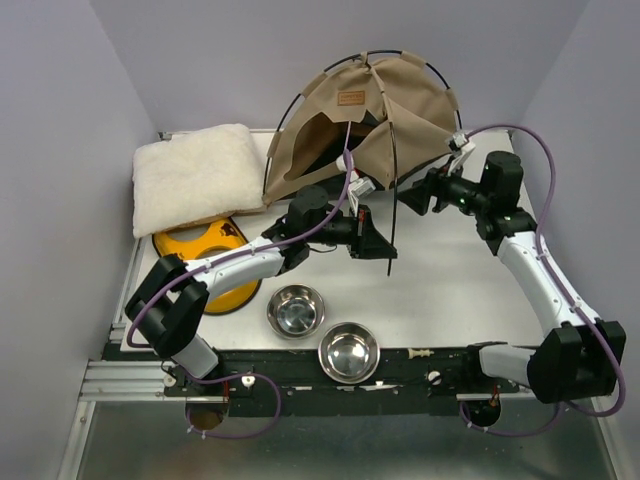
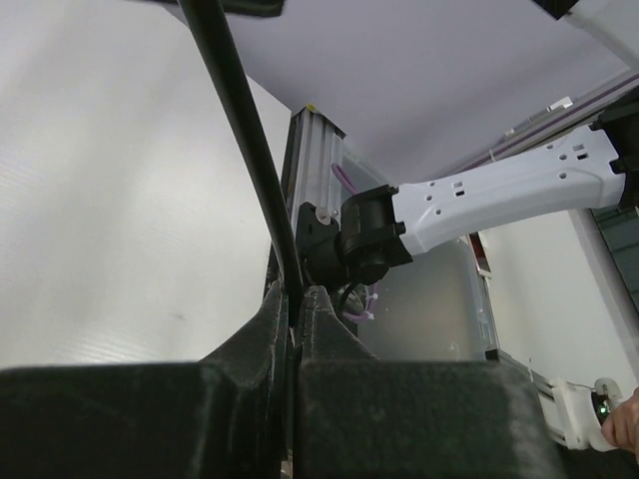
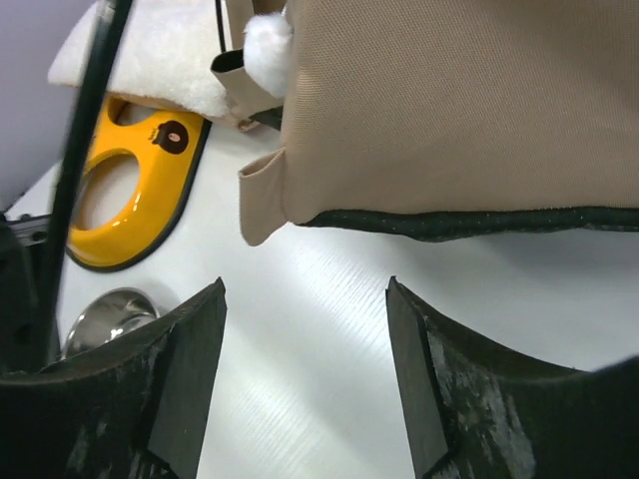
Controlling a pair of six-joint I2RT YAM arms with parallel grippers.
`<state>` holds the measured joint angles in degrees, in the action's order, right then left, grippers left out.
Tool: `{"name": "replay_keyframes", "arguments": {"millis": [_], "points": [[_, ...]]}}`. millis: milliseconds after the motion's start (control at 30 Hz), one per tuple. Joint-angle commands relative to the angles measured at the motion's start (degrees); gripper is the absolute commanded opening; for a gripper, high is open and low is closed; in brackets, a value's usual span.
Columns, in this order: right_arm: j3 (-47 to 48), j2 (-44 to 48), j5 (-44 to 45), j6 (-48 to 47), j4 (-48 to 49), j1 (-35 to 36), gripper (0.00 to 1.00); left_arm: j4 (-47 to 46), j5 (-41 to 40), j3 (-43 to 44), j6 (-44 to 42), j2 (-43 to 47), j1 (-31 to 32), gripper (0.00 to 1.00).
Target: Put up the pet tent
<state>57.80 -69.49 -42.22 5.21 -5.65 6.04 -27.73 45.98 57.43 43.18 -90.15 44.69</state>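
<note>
Top external view: we see one pet tent at the far side of the bench, just ahead of both tools.
Tent look: tan fabric with black trim along the hem. Thin black poles arch over the top and cross at the peak. A dark opening faces the left tool, and the fabric sags in folds on the side nearer the right tool.
Pompom: one white pompom hangs at the fabric edge, up and to the left of the right tool in its wrist view.
Left tool: clamped tight on a thin black pole, which rises from between its fingers toward the tent's peak.
Right tool: fingers spread apart with nothing between them. The tent's trimmed hem lies just beyond the fingertips, apart from them.
Counts: we count one tent, one cream fluffy cushion well to the left of the left tool, and one yellow flat board with cut-outs partly under that cushion. Two steel bowls sit side by side behind the left tool, toward the arm bases.
Writing: there is one small brown label patch above the tent opening, its print too small for us to read. The dark round mark on the yellow board is not legible either.
</note>
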Motion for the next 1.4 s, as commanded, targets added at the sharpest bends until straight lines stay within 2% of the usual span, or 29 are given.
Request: {"name": "replay_keyframes", "arguments": {"millis": [0, 200, 567, 667, 733, 800, 867, 933, 967, 1167, 1367], "points": [[-0.85, -2.66, 2.14, -2.66, 10.83, 2.83, 0.73, -2.16, 0.08, 2.69, -1.08, 1.03, -0.74, 0.0], [1.0, -4.51, 5.03, -2.93, 11.71, 5.55, 0.73, -1.28, -0.1, 2.78, -1.78, 1.2, -0.74, 0.0], [-1.37, -6.26, 11.36, -4.51, 14.52, 8.81, 0.7, -2.33, 0.34, 2.69, -1.17, 0.85, -0.74, 0.0], [-1.64, -6.97, 12.33, -4.6, 15.93, 8.81, 0.61, -1.98, 0.34, 3.04, -1.34, 0.85, -0.74, 0.0], [-1.55, -7.32, 13.21, -4.51, 15.41, 8.81, 0.59, -1.89, 0.17, 3.04, -1.43, 1.12, -0.74, 0.0], [-1.9, -7.24, 12.6, -4.6, 14.97, 8.81, 0.52, -1.89, 0.08, 3.04, -1.43, 1.12, -0.83, 0.0], [-3.04, -6.71, 12.33, -4.6, 16.28, 8.81, 0.32, -1.89, -0.01, 3.13, -1.43, 1.11, -0.83, 0.0], [-3.57, -6.18, 12.16, -4.6, 16.37, 8.81, 0.04, -1.81, -0.1, 3.39, -1.26, 1.2, -0.92, 0.0], [-3.66, -6.09, 12.07, -6.34, 15.85, 8.81, 0.01, -1.63, -0.1, 3.57, -1.34, 1.12, -1.0, 0.0], [-7.61, -2.23, 10.05, -8.2, 16.81, 8.81, 0.01, -2.77, -1.15, 6.9, 2.52, -0.38, -3.55, 0.0], [-13.32, 3.92, 6.54, -10.04, 17.69, 8.81, 0.01, -3.22, -3.17, 7.35, 0.33, 3.3, -3.11, 0.0]]}}
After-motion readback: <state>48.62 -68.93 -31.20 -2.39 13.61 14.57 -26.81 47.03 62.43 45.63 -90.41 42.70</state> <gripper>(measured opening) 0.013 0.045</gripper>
